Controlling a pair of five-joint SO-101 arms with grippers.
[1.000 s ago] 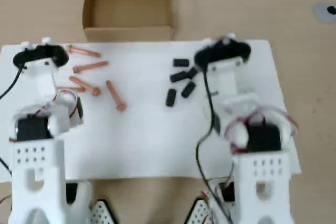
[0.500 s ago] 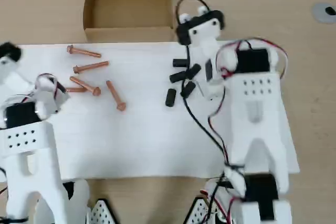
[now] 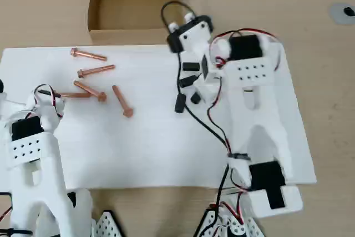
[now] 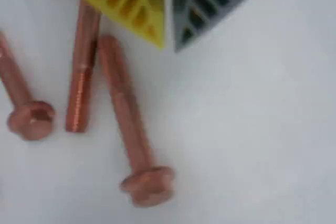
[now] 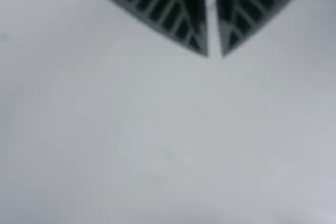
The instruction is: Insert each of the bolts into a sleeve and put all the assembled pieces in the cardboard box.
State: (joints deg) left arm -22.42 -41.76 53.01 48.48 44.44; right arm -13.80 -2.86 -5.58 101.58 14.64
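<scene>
Both arms have swung left since a second ago. Right gripper, fingers almost together and empty, hangs beside the sleeves on the white sheet. Left gripper, closed on nothing, hovers over the bolts, far left. Box sits beyond.

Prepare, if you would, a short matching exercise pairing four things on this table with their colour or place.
Column one:
1. cardboard box
2. bolts
3. sleeves
4. white mat

Column two:
A. black, clustered beside the right arm
B. lying flat under the small parts
C. copper-coloured, scattered near the left arm
D. brown, open-topped, past the mat's far edge

Pairs: 1-D, 2-C, 3-A, 4-B.
</scene>
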